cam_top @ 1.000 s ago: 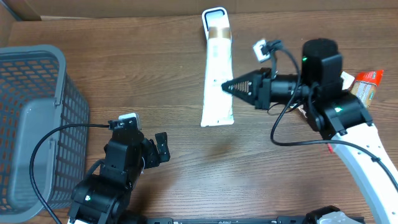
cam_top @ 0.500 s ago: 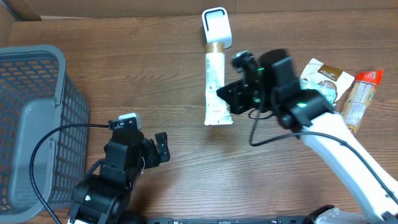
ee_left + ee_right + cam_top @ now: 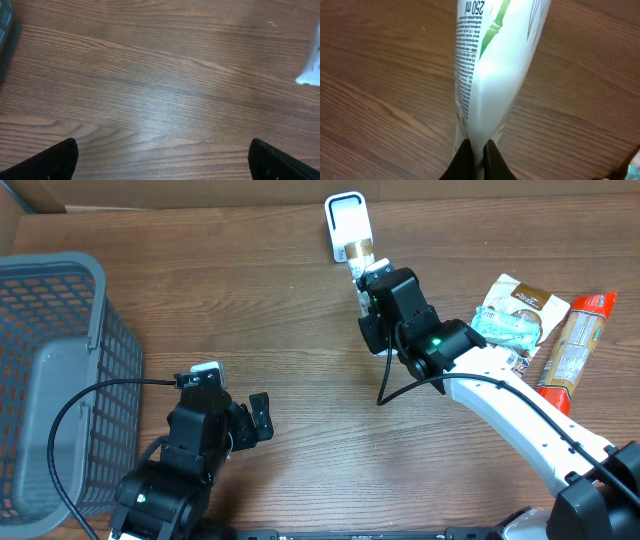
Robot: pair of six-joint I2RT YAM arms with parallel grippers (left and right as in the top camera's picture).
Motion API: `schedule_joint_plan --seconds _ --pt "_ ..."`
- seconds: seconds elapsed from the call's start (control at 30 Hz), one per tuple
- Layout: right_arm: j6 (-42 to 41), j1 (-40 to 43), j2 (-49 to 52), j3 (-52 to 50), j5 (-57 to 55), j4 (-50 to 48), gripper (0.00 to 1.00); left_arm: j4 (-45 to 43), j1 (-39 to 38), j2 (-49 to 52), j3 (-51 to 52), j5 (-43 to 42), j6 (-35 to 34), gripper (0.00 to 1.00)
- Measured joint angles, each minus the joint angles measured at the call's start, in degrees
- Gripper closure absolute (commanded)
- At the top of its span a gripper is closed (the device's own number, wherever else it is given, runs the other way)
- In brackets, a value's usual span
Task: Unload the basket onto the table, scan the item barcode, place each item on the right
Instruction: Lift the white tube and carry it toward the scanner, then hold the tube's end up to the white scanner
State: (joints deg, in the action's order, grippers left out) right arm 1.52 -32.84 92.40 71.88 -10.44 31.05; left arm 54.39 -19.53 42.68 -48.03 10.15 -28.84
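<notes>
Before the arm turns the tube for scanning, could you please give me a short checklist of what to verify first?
1. Right tool shut on the tube, at the middle of its body: ok.
2. Grip centred on the crimp: not ok, the flat end sticks out past the fingers.
3. Barcode in view: not ok; the right wrist view shows only fine print and "250 ml", and the overhead view shows no barcode.
4. Cap off the table: cannot tell from above.
5. Left tool open, empty and away from the tube: ok.
6. Snack packets apart from the tube: ok.
</notes>
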Motion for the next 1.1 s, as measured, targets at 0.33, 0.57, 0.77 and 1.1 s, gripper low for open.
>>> schedule_joint_plan --seconds 0.33,0.57,0.77,1.1 --pt "5.95 0.15 2.27 15.08 -0.55 8.98 0.97 0.02 0.00 0.00 0.00 0.00 0.00 0.00" --pt "14.40 0.20 9.29 23.69 -9.11 -2.64 0.96 -0.02 0.00 0.00 0.00 0.00 0.00 0.00" --pt "27.08 0.46 19.85 23.85 -17.40 -16.85 0.96 0.00 0.00 0.00 0.00 0.00 0.00 0.00" --pt "41.16 2.60 30.23 23.82 -20.09 -33.75 0.96 0.00 0.00 0.00 0.00 -0.02 0.00 0.00"
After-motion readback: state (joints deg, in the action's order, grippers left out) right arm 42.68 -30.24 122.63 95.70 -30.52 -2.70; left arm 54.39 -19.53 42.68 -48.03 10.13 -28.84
